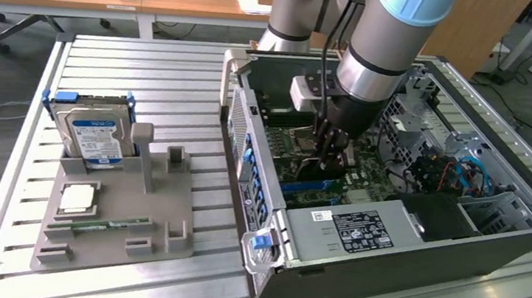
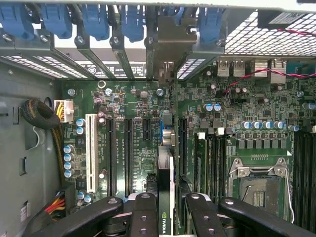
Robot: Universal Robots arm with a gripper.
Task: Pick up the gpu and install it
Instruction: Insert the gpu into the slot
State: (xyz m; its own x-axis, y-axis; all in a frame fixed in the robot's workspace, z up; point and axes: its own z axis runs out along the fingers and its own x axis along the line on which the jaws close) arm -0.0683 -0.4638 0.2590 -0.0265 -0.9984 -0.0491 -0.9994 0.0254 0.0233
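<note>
The gpu [image 2: 166, 170] stands on edge between my fingers [image 2: 145, 215], seen edge-on, with a green logo on its near end. Its silver end bracket [image 2: 170, 47] sits against the rear slot openings of the case. My gripper [image 2: 170, 217] is shut on the card, which sits low over the expansion slots of the green motherboard [image 2: 133, 106]. In the exterior view my gripper [image 1: 330, 152] reaches down inside the open computer case [image 1: 401, 274], and the dark gpu [image 1: 311, 170] is at the board below it.
Blue slot latches [image 2: 94, 19] line the case's rear wall. A white slot [image 2: 90, 148], an open CPU socket [image 2: 259, 190] and cable bundles [image 2: 42, 116] surround the card. Outside the case, a grey fixture [image 1: 113, 244] holds a hard drive [image 1: 94, 137] and a RAM stick [image 1: 100, 226].
</note>
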